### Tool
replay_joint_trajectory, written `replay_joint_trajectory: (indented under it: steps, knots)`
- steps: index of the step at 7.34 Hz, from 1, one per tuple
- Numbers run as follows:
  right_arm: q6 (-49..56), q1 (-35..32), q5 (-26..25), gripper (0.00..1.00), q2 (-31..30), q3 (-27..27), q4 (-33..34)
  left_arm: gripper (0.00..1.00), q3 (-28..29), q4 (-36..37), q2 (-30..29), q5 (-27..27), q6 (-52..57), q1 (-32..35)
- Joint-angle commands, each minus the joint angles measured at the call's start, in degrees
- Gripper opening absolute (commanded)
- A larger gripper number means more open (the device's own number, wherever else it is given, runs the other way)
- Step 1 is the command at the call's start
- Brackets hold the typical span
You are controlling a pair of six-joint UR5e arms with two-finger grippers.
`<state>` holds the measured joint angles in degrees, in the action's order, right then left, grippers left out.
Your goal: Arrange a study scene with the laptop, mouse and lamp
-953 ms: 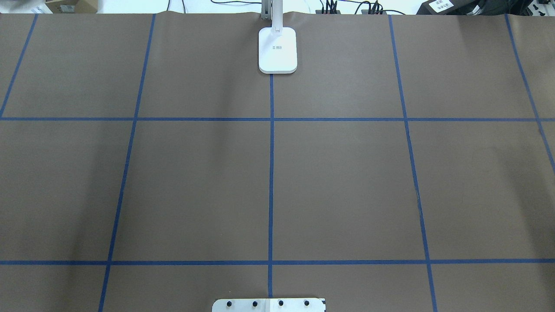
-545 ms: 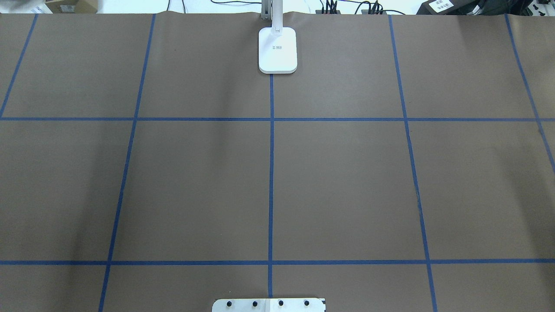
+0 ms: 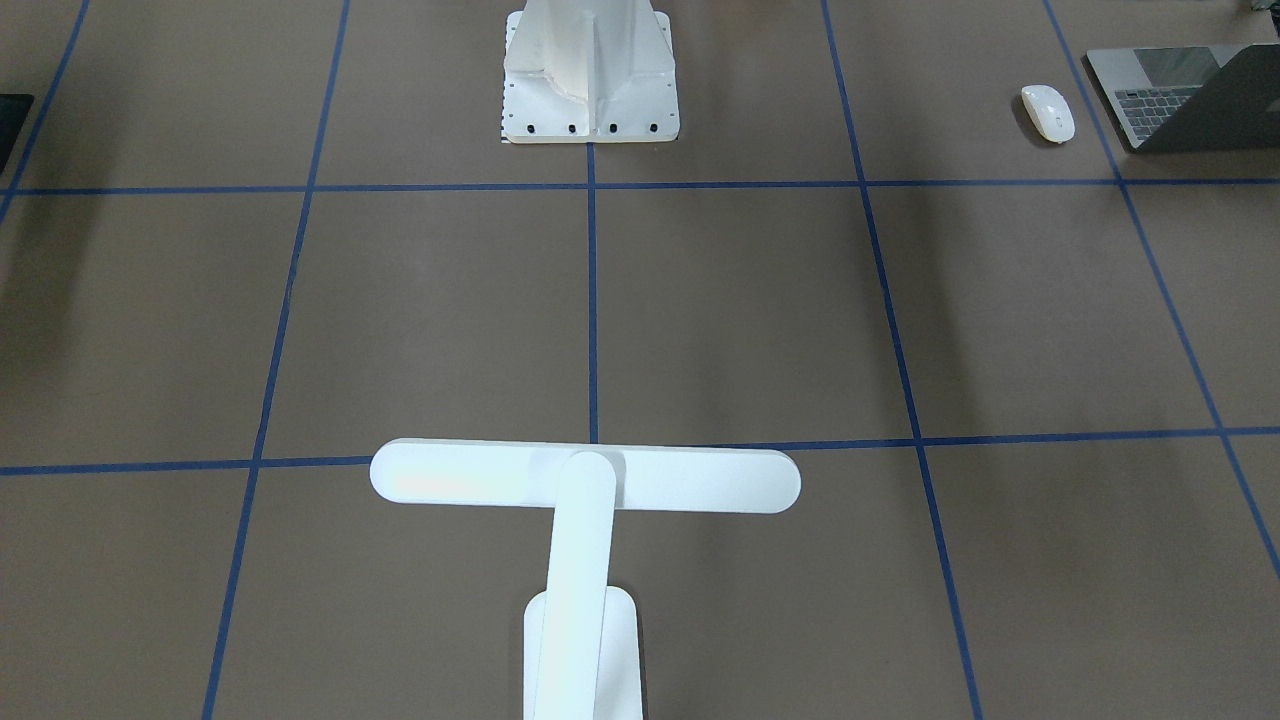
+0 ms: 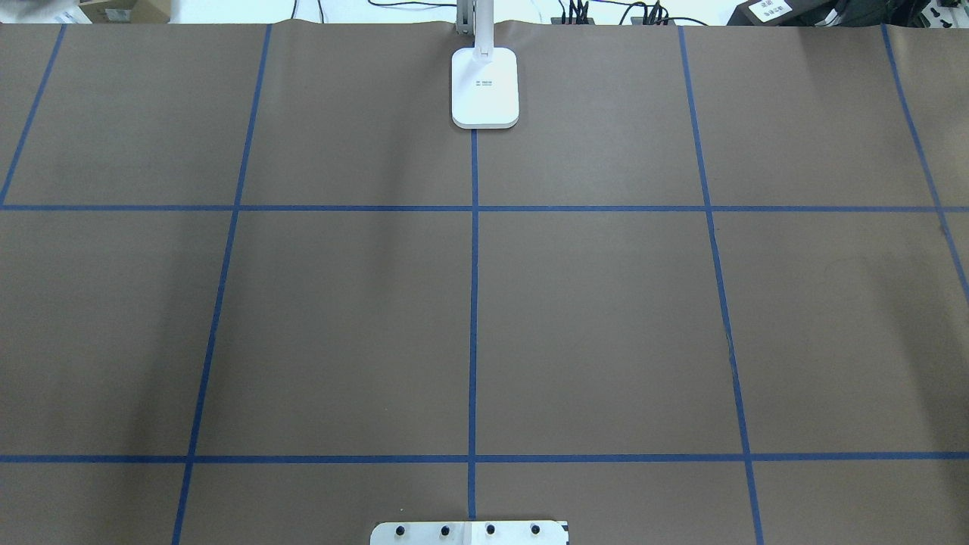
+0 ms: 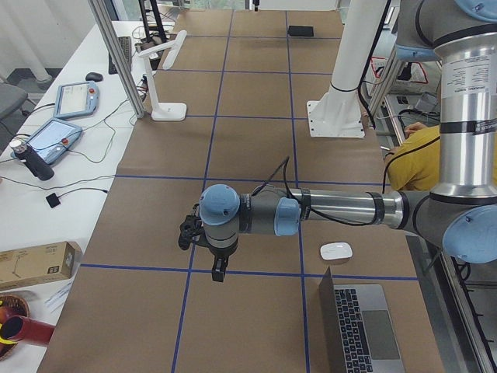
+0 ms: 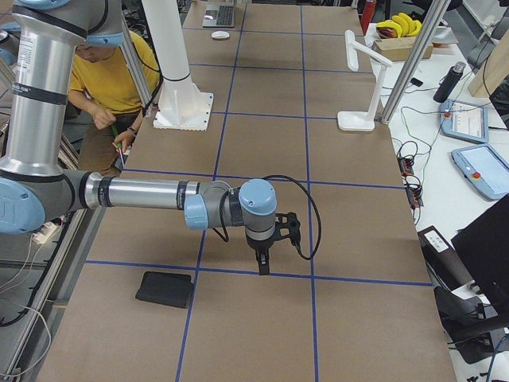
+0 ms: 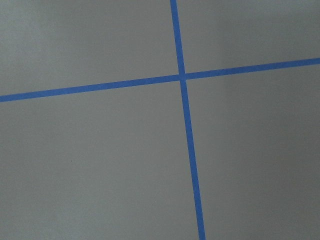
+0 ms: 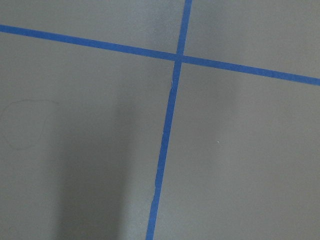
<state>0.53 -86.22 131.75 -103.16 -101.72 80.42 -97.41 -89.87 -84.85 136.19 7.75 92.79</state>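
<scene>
Brown paper gridded with blue tape covered the table (image 4: 606,318). The left hand (image 5: 220,270) pointed down over a tape line with nothing visible in it; whether it stood wide or narrow could not be told. The same held for the right hand (image 6: 264,263), near a flat black mat (image 6: 165,289).

Closest to the left hand lay the mouse (image 3: 1047,112), just beside the open laptop (image 3: 1180,95) at the table's left end. The mouse probably was light, glossy and slippery, and best pinched across its narrow flanks. The laptop likely was the heaviest item, stiff but hinged, and best taken by the base edge, never the lid.

Farther off, at the middle of the edge opposite the robot, stood the lamp (image 3: 585,478). It seemed top-heavy, so the slim arm low down looked the safest hold.
</scene>
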Motion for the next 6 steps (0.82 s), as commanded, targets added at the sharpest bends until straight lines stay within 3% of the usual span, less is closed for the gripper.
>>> replay_joint_trajectory:
  steps: [1,6]
  knots:
    - [0.00,0.00,0.00,1.00,-0.03,0.12,0.00,0.99,-0.06,0.04,0.12,-0.31,-0.02,0.90]
    - [0.00,0.00,0.00,1.00,-0.03,0.29,0.00,0.99,-0.23,0.48,0.03,-0.58,-0.02,4.51]
